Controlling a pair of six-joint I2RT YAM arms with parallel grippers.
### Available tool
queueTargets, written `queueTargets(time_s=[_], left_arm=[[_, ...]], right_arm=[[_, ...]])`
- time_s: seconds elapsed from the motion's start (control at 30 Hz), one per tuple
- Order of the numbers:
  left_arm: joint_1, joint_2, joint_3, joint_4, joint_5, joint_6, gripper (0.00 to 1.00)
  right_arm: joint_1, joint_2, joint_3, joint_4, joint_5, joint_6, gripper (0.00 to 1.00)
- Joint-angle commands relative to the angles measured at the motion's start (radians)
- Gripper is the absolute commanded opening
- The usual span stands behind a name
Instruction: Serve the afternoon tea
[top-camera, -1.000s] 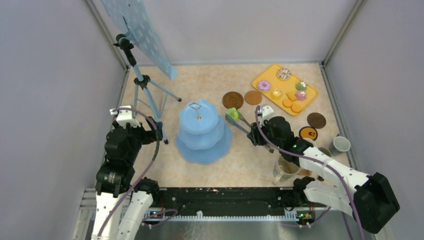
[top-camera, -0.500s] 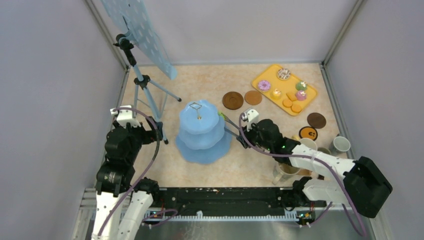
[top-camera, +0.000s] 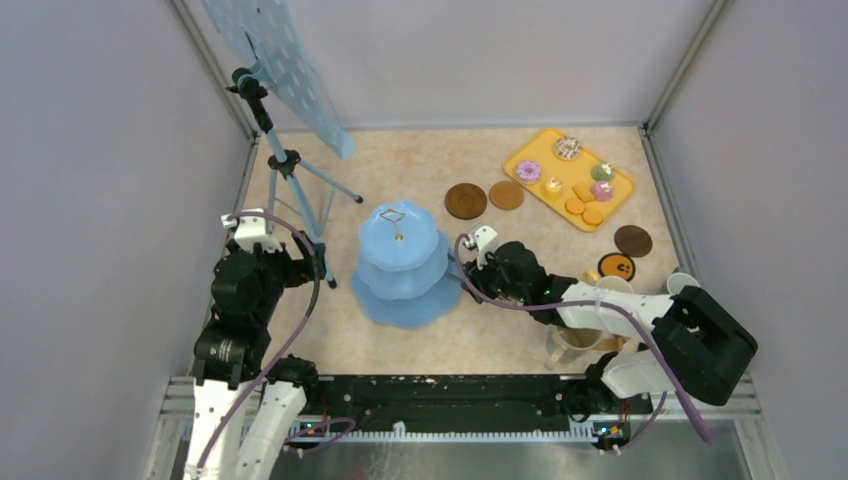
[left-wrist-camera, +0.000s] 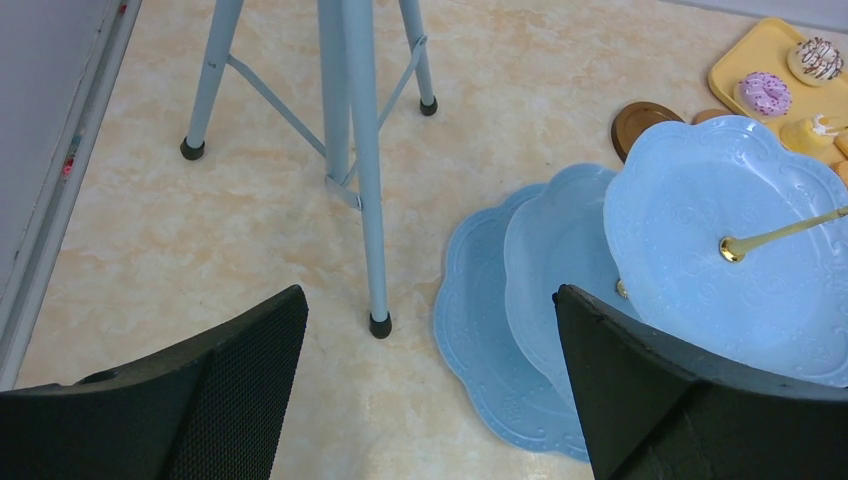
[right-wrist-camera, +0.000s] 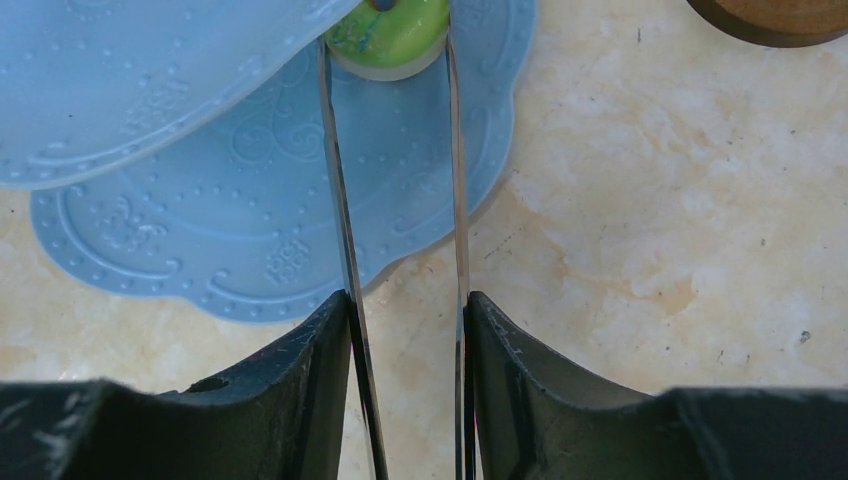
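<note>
Right wrist view: the right gripper (right-wrist-camera: 405, 330) is clamped around both blades of the metal tongs (right-wrist-camera: 341, 200), squeezing them narrow, and the tongs' tips pinch a green donut (right-wrist-camera: 390, 35). The donut hangs over the bottom tier of the blue stand (right-wrist-camera: 200, 240), tucked just under the overhanging edge of the middle tier (right-wrist-camera: 130, 80). That overhang is the main hazard: a lift or a push inward could catch the donut against the tier's underside and knock it out of the tips. The hold is only at the very ends of the blades, so any slackening could drop it early. It also sits near the bottom tier's rim, where it may roll off onto the table (right-wrist-camera: 650, 200) once released. A sideways nudge from the blades could shove the light stand. Seen from the top camera, the right arm stretches just above the big beige mug (top-camera: 575, 341), which a careless retreat could bump. The other treats wait on the yellow tray (top-camera: 515, 158). The left gripper (left-wrist-camera: 428, 300) hangs wide apart and holds nothing.
</note>
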Motion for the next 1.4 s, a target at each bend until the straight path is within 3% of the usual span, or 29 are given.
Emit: queueTargets(time_s=[0.0, 0.57, 1.37], left_arm=[[0.009, 0.015, 0.002, 0.043, 0.015, 0.013, 0.99], [0.016, 0.014, 0.001, 0.046, 0.021, 0.015, 0.99], [0.015, -0.005, -0.001, 0.046, 0.021, 0.015, 0.99]], right_arm=[[0.017, 0.009, 0.036, 0.121, 0.024, -0.016, 0.31], [0.039, 0.06, 0.045, 0.143, 0.075, -0.026, 0.51], [0.047, -0.084, -0.016, 0.024, 0.088, 0.004, 0.56]])
